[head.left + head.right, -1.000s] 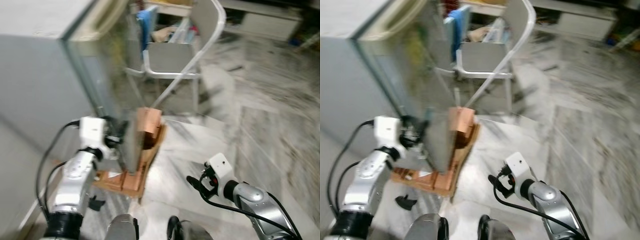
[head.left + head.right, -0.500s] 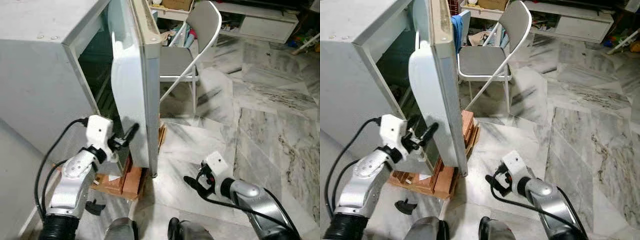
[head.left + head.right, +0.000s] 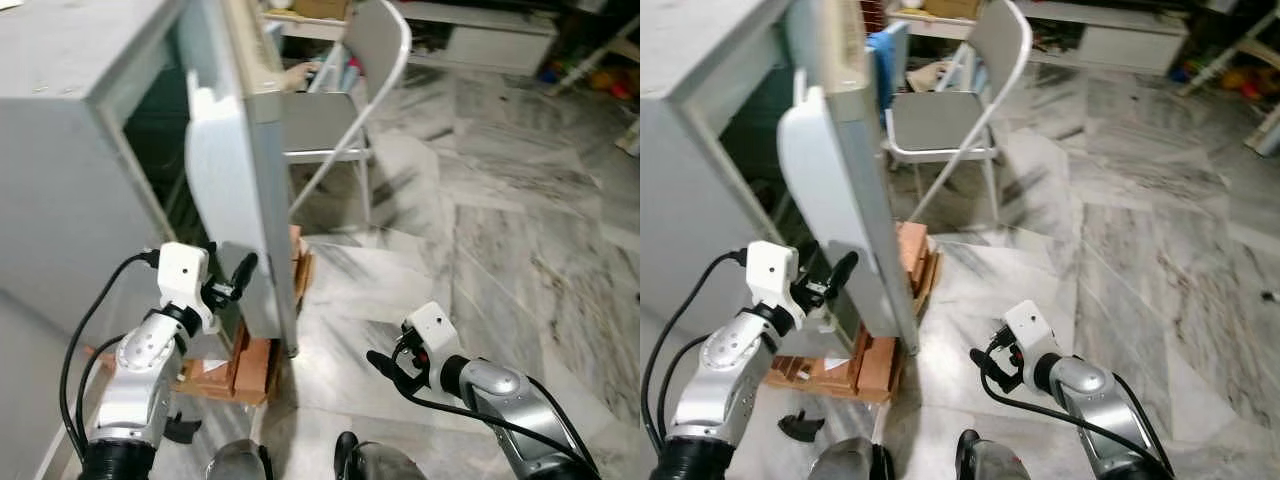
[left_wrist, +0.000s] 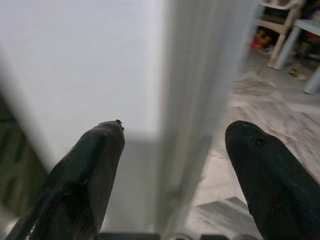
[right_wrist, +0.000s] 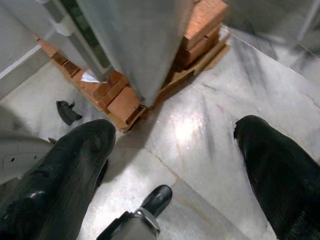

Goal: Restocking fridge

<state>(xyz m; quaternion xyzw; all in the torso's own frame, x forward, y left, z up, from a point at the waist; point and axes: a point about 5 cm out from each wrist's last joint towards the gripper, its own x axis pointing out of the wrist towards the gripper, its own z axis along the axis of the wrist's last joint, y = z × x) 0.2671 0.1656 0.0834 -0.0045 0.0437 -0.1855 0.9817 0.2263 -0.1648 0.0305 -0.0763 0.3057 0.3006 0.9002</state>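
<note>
The fridge (image 3: 70, 150) is seen at the left, a white box with its door (image 3: 232, 200) swung partly out and seen nearly edge-on. Its inside is dark and greenish; what it holds cannot be made out. The fridge is raised on red bricks (image 3: 875, 360) laid on a wooden pallet (image 3: 805, 372), and a small black piece (image 3: 800, 425) is seen on the floor (image 3: 480, 250) beside the pallet.

The left gripper (image 3: 240, 272) is held low at the inner face of the door, near its free edge. In the left wrist view its fingers (image 4: 85, 175) are spread, with the door's edge between them and nothing gripped.

Behind the door a white folding chair (image 3: 970, 110) is set, with blue cloth (image 3: 880, 55) and other items, too blurred to name, on and behind its seat. At the far wall a low white cabinet (image 3: 490, 40) is seen.

The right gripper (image 3: 990, 368) is held low over the marble floor, well apart from the fridge. In the right wrist view its fingers (image 5: 60, 175) are released and parted, with nothing between them; the bricks and the door's bottom corner are seen beyond them.
</note>
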